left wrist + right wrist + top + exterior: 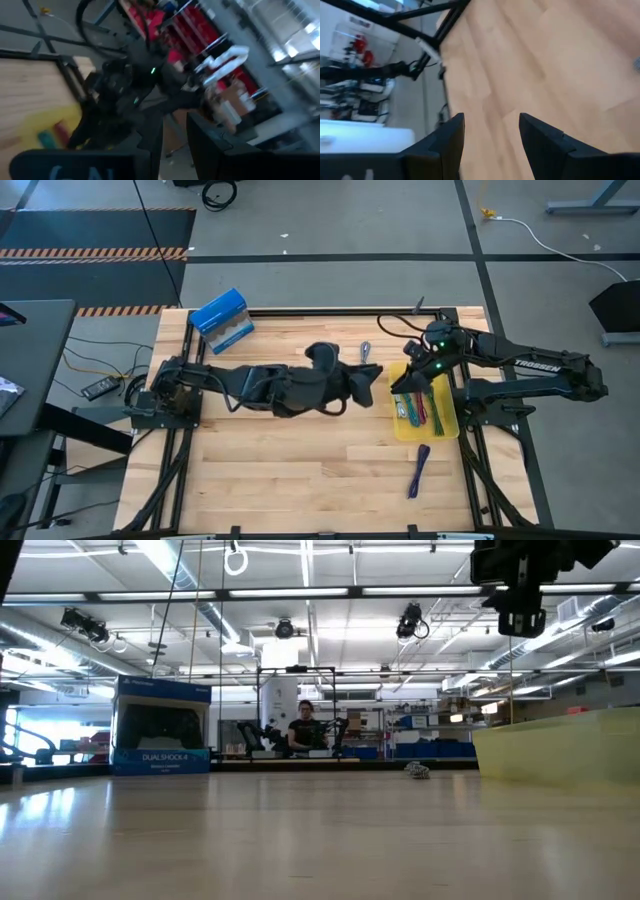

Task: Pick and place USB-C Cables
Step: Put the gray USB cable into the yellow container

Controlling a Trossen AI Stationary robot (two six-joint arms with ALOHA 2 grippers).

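A shallow yellow tray (446, 426) lies at the table's right side, and several cable bundles (418, 406) lie in it, green and maroon among them. A purple cable (418, 471) lies flat on the wood near the tray's near end. A grey cable (366, 352) lies on the table toward the far edge and also shows in the low view (416, 770). My right gripper (404, 386) hovers over the tray's left far corner; in its wrist view (492, 135) it is open and empty. My left gripper (373, 385) reaches to just left of the tray, lifted, open and empty (175, 145).
A blue box (222, 320) stands at the far left of the table (160, 730). Bare wood lies between the left arm and the near edge. The two grippers are close together beside the tray. A person sits far off in the room (303, 730).
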